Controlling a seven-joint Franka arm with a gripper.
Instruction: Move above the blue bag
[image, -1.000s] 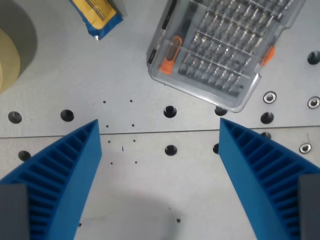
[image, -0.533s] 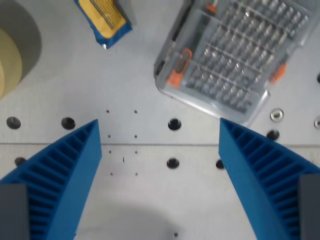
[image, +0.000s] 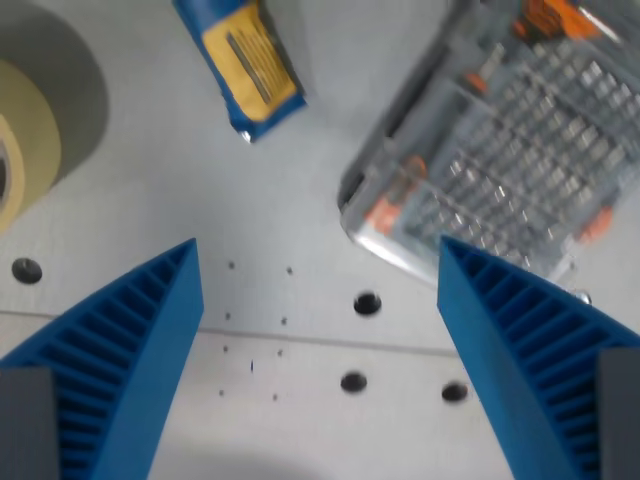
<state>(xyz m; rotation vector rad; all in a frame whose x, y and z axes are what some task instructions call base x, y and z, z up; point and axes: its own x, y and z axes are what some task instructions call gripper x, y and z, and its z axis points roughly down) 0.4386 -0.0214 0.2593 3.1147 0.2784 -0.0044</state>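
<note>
The blue bag (image: 243, 68), blue with a yellow label, lies flat on the grey table (image: 160, 200) at the top of the wrist view, left of centre, its upper end cut off by the frame edge. My gripper (image: 318, 262) is open, its two blue ribbed fingers (image: 120, 350) wide apart at the bottom of the view with nothing between them. The bag lies beyond the fingertips, above and slightly to the wrist view's left of the gap.
A clear plastic bit-set case (image: 500, 160) with orange parts lies at the upper right. A roll of beige tape (image: 25, 150) sits at the left edge. The table has bolt holes (image: 367, 303) and a seam across it.
The whole scene has slid down and to the wrist view's right, so the camera has moved toward the bag. More of the bag now shows. The fingers stay equally open.
</note>
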